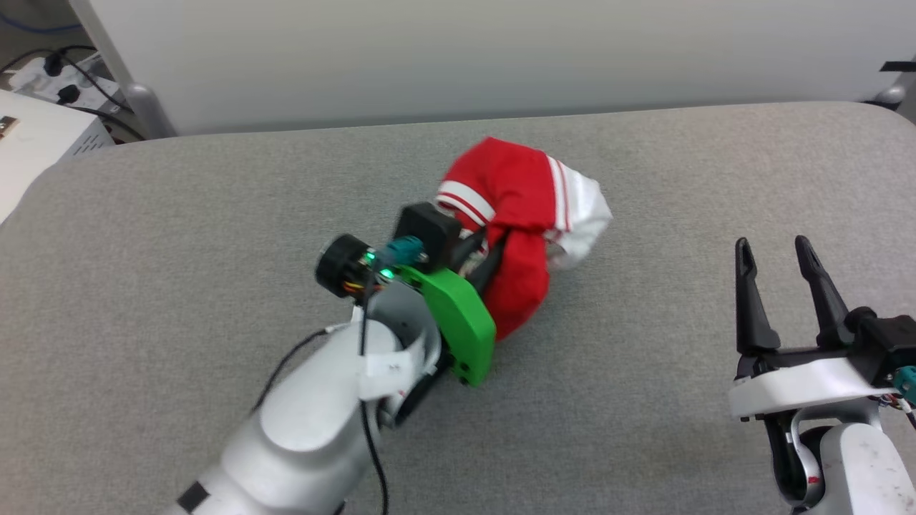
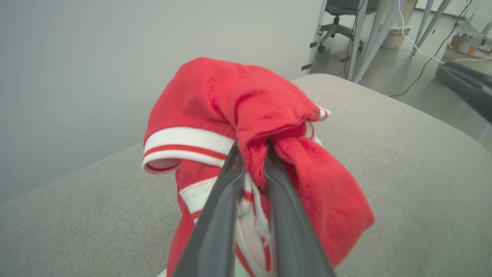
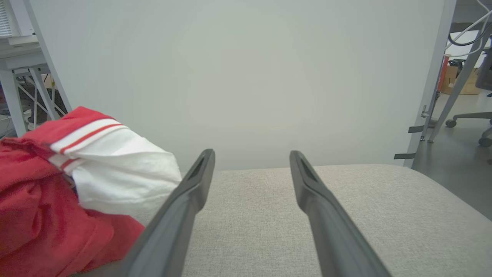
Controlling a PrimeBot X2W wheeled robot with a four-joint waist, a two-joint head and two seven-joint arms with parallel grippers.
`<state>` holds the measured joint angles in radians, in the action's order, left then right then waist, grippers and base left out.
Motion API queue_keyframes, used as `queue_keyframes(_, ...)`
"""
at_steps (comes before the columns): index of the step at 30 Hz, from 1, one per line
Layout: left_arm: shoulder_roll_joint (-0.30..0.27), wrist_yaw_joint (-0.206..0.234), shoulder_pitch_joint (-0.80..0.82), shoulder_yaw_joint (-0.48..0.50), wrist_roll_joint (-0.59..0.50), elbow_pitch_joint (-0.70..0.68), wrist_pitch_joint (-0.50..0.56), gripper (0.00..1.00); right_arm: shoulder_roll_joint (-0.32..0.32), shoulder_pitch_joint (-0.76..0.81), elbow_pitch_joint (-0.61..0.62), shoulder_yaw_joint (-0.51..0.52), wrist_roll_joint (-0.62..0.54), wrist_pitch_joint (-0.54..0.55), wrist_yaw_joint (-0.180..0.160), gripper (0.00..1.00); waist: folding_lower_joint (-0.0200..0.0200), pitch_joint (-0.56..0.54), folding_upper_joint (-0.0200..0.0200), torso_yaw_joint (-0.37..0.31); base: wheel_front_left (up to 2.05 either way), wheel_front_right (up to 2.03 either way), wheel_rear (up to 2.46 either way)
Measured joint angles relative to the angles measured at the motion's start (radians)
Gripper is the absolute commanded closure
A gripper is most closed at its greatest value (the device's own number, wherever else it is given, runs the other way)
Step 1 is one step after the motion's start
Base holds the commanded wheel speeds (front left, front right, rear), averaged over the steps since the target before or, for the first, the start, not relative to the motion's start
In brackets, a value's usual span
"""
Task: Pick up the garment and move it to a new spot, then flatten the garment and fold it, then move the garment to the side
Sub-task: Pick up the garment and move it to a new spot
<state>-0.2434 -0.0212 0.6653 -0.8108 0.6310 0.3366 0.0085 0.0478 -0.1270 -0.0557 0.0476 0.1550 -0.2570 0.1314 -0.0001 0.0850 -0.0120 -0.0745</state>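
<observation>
Finds the garment (image 1: pixel 519 204) bunched into a tight red heap above the middle of the grey bench (image 1: pixel 215 214), a little toward the far edge, with the white sleeve (image 1: pixel 583 211) and striped trim turned to the robot's right. Reads its long axis, in the head view, as running from the far side down toward the robot, leaning slightly. Seems to hang with its lower folds clear of the bench in the right wrist view, though cannot say for sure whether any part still touches.

Has a ridge of red cloth pinched in the left gripper (image 1: pixel 485 250), the fingers (image 2: pixel 219 215) nearly closed, with the fold squeezed up between them in the left wrist view. Sets that gripper at the heap's near-left flank, fingertips buried in the cloth. Judges this to be the carrying step: grip and lift made, carry to a new spot nearly done.

Leaves the right gripper (image 1: pixel 773 247) well apart to the right, high over the bench, fingers spread wide and grasping nothing. Puts the garment to that gripper's left and slightly ahead, white sleeve nearest to it.

Makes the left arm the nearer by far, so probably lifts and carries with that arm alone. Has the cloth lifted already; calls next for opening the left gripper to let it go.
</observation>
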Motion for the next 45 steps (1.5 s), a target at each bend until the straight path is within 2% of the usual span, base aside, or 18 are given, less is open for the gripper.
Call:
queue_keyframes(3,0.074,-0.007,-0.021,-0.067,-0.03,0.065,-0.009,1.0,0.0,-0.017,0.018,0.02,0.0,0.0,0.0,0.0,0.0,0.015,0.0,-0.029,0.0,0.0,0.0)
queue_keyframes(7,0.135,-0.033,-0.068,-0.157,-0.044,0.167,0.006,1.0,0.001,-0.029,0.037,0.037,0.0,0.0,0.0,0.0,0.0,0.037,0.0,-0.06,0.0,0.0,0.0)
queue_keyframes(8,0.145,-0.04,-0.08,-0.178,-0.045,0.192,0.011,0.76,0.001,-0.029,0.039,0.038,0.0,0.0,0.0,0.0,0.0,0.042,0.0,-0.066,0.0,0.0,0.0)
queue_keyframes(9,0.151,-0.045,-0.088,-0.193,-0.049,0.208,0.01,0.02,0.001,-0.029,0.039,0.039,0.0,0.0,0.0,0.0,0.0,0.046,0.0,-0.071,0.0,0.0,0.0)
queue_keyframes(13,0.169,-0.056,-0.102,-0.228,-0.049,0.269,-0.008,0.0,0.001,-0.029,0.035,0.038,0.002,0.0,0.0,0.0,0.0,0.056,0.0,-0.08,0.0,0.0,0.0)
queue_keyframes(19,0.179,-0.063,-0.101,-0.222,-0.044,0.295,-0.077,0.0,0.0,-0.019,0.013,0.021,0.001,0.0,0.0,0.0,0.0,0.036,0.0,-0.058,0.0,0.0,0.0)
queue_keyframes(24,0.177,-0.064,-0.098,-0.207,-0.038,0.262,-0.124,0.0,0.0,0.004,-0.008,0.028,-0.004,0.0,0.0,0.0,0.0,0.001,0.0,-0.015,0.0,0.0,0.0)
queue_keyframes(28,0.144,-0.055,-0.099,-0.188,-0.033,0.204,-0.14,0.0,0.0,0.022,-0.019,0.034,-0.007,0.0,0.0,0.0,0.0,-0.033,0.0,0.023,0.0,0.0,0.0)
queue_keyframes(33,0.038,0.023,-0.101,-0.105,-0.033,0.102,-0.205,0.0,0.0,0.037,-0.017,0.034,-0.007,0.0,0.0,0.0,0.0,-0.075,0.0,0.066,0.0,0.0,0.0)
queue_keyframes(40,-0.158,0.17,-0.186,0.127,-0.047,-0.065,-0.264,0.0,0.0,0.07,-0.014,0.02,-0.007,0.0,0.0,0.0,0.0001,-0.123,0.0,0.107,0.0,0.0,0.0)
queue_keyframes(42,-0.176,0.203,-0.265,0.234,-0.051,-0.149,-0.265,0.0,0.0,0.083,-0.011,0.014,-0.009,0.0,0.0,0.0,0.0,-0.13,0.0,0.115,0.0,0.0,0.0)
queue_keyframes(45,-0.174,0.207,-0.389,0.338,-0.088,-0.239,-0.265,0.0,0.0,0.098,-0.009,0.006,-0.009,0.0,0.0,0.0,0.0001,-0.134,0.0,0.12,0.0,0.0,0.0)
